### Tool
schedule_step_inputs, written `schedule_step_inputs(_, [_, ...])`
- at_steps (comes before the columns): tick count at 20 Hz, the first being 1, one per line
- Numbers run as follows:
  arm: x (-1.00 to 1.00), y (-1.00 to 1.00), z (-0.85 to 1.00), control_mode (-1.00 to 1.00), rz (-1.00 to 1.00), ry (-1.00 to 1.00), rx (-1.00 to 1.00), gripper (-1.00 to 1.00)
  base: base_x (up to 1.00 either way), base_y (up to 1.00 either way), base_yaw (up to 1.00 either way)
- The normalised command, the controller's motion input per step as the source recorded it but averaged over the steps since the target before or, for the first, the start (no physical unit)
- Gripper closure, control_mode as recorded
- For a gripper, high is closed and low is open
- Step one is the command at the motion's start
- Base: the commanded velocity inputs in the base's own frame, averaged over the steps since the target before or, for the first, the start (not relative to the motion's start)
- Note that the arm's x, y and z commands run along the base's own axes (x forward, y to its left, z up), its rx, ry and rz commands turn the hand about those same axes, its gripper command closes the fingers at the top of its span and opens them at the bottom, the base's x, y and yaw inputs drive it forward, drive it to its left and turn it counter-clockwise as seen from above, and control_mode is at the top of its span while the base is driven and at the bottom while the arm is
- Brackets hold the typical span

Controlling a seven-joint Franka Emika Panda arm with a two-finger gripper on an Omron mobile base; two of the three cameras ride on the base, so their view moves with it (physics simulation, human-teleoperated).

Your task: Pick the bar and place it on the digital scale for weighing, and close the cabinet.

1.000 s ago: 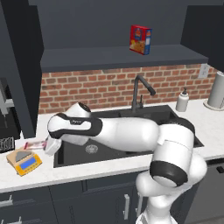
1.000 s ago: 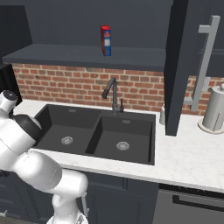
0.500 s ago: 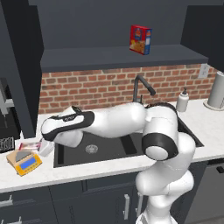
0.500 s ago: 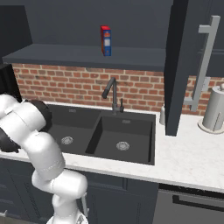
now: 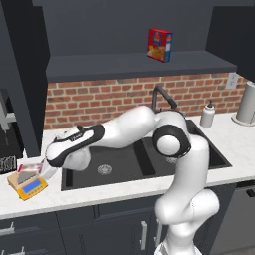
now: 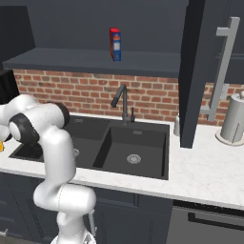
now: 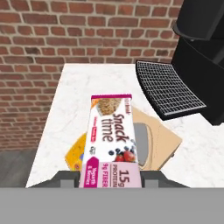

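Right, I have the gripper (image 7: 111, 177) clamped on the bar (image 7: 112, 141), its two fingers pressing the wrapper's near end from either side in the hand view. The pink and white bar juts out from the fingers and hangs over the digital scale (image 7: 151, 142), covering part of the grey weighing plate and the orange-yellow body; I cannot tell from here whether the wrapper touches the plate or floats just above it. Past the scale on the pale marble counter (image 7: 83, 94) sits a black machine with a mesh drip tray (image 7: 168, 89), close against the brick wall.

In the left base view the arm reaches far out to its left, across the dark sink (image 5: 124, 162), with the hand low over the scale (image 5: 29, 182) near the counter's front edge, and a strip of the bar (image 5: 31, 166) shows beside the wrist. A red and blue box (image 5: 160, 45) stands upright on the shelf above. In the right base view a cabinet door (image 6: 200, 71) stands open, its long silver handle (image 6: 221, 69) facing me, beside a paper towel roll (image 6: 234, 119).
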Motion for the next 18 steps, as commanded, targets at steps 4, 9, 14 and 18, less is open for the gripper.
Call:
schedule_step_inputs(4, [0.19,0.40,-0.10,-1.00,0.00,0.00,0.00,1.00,0.00,0.00,0.00])
schedule_step_inputs(9, [0.16,0.27,0.00,-1.00,0.00,0.00,0.00,1.00,0.00,0.00,0.00])
schedule_step_inputs(14, [0.12,0.18,-0.04,-1.00,0.00,0.00,0.00,1.00,0.00,0.00,0.00])
schedule_step_inputs(18, [0.09,0.03,-0.15,-1.00,0.00,0.01,0.00,1.00,0.00,0.00,0.00])
